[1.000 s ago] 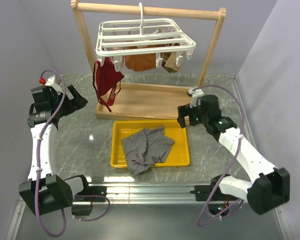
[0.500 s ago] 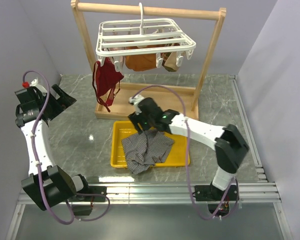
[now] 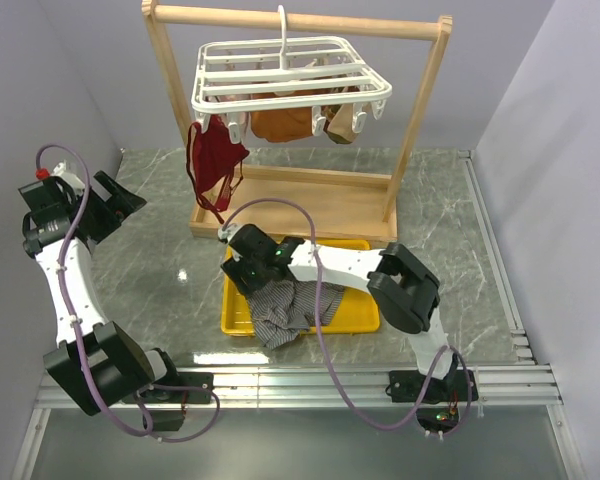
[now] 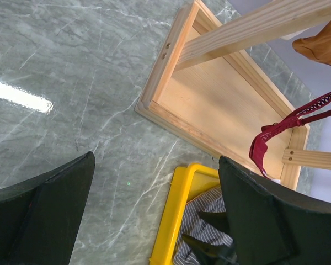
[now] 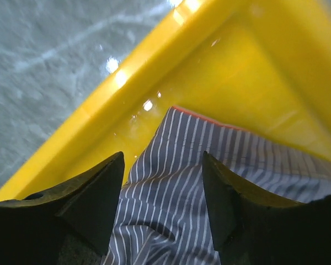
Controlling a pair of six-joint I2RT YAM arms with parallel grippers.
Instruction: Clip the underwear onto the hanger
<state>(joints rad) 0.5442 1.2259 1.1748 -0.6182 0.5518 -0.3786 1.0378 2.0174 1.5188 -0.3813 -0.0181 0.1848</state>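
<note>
Wrist cam alone: R end effector [image 5: 162, 161] spread, prob. touching underwear [image 5: 174, 212].

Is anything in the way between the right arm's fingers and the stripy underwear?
No, nothing I can see. The right gripper hangs right over the grey striped underwear in the yellow tray, fingers open, with only bare cloth between them.

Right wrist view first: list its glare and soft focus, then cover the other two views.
Right wrist: white glints on the tray rim; underwear stripes crisp, right fingers dark and soft. Left wrist: a bright glare streak on the table; left fingers plain black. Top external: a small glint on the table left of the tray, a bright glare streak at the table's front edge.
</note>
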